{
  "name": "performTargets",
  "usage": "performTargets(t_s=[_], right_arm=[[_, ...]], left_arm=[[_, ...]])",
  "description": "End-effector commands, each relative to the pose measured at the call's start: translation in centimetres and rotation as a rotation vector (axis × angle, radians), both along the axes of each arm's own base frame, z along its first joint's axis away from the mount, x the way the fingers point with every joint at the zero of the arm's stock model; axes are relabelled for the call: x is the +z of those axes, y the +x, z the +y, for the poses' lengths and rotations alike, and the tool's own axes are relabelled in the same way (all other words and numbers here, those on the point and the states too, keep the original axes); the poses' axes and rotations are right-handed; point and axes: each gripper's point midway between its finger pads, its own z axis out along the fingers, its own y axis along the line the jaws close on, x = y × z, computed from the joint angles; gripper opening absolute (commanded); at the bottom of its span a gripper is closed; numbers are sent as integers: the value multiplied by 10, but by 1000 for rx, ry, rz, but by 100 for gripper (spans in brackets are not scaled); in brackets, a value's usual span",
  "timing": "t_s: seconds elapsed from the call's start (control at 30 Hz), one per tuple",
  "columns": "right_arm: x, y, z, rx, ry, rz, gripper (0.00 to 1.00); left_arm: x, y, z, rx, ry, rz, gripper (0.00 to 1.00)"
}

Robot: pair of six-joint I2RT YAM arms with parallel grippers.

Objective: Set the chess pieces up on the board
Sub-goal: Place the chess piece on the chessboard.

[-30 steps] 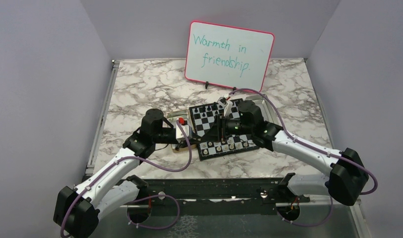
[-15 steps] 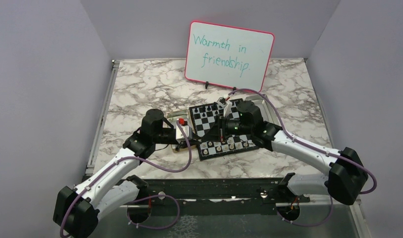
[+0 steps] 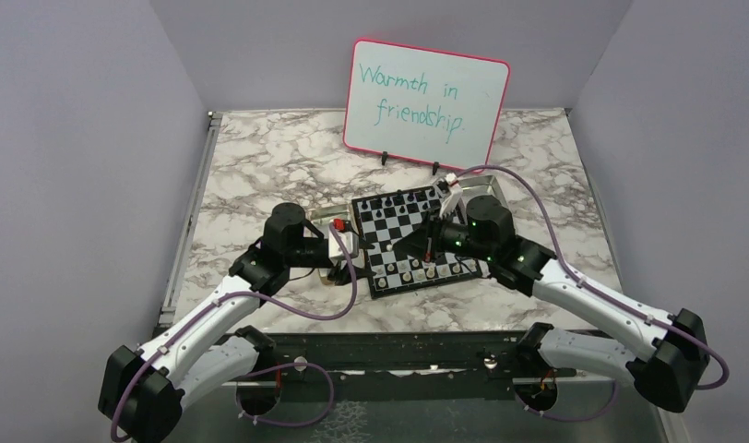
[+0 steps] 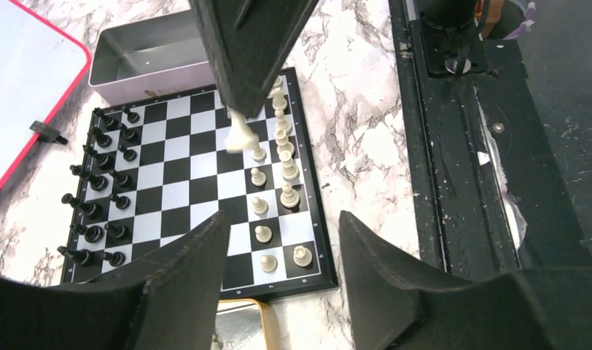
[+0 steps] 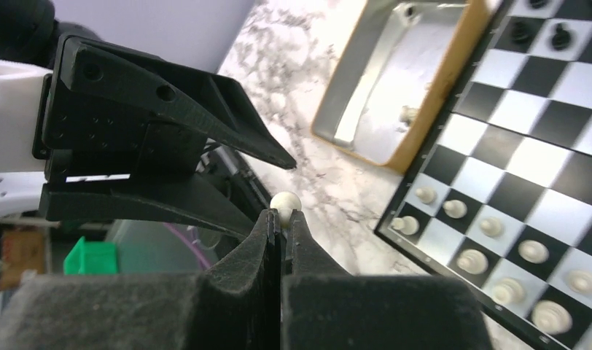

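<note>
Board: middle of the tabletop; black chessmen along its far edge, cream chessmen along its near edge.
Right jaws: clenched on a cream piece, over the board near the cream rows.
Left jaws: released, spread wide at the board's left edge, by the tan box.
</note>
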Motion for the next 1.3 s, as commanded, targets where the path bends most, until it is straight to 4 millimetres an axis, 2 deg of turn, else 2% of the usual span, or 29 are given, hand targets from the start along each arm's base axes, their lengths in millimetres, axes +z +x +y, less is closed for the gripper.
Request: performTargets(t_s=[0.0,0.13,0.17,0.23,0.3,0.53,0.77,0.87,0.97,1.07,1.1,1.27], right_arm=[[-21,19,-43,-219,-155,-27,1],[-32,32,-83,-389,-292,-70,1],[-34,36,-94,-436,-333,-82,1],[-42,40,-113,-503,-413,-87,1],[-52,41,-126,-543,-482,-83,1],[-79,49,-143,-595,-632,-68,1],[-109,56,-143,-601,-736,-25,1],[-117,59,-137,-591,-740,-19,1],[-123,63,-131,-578,-744,-8,1],[-129,65,-127,-567,-758,11,1],[-131,65,-126,-564,-762,17,1],[-136,65,-124,-552,-760,38,1]], left_arm=[[2,11,-1,46,10,-4,61],[-2,14,0,68,20,16,69],[-3,15,1,75,23,13,75],[-5,18,3,97,30,5,97],[-6,21,5,123,38,-4,99],[-16,40,12,231,86,18,99],[-25,69,30,464,156,101,99],[-22,79,40,575,148,125,99],[-16,98,60,788,92,156,99],[-11,117,94,1057,67,198,99],[-10,120,101,1099,78,193,99],[-2,122,114,1188,60,216,99]])
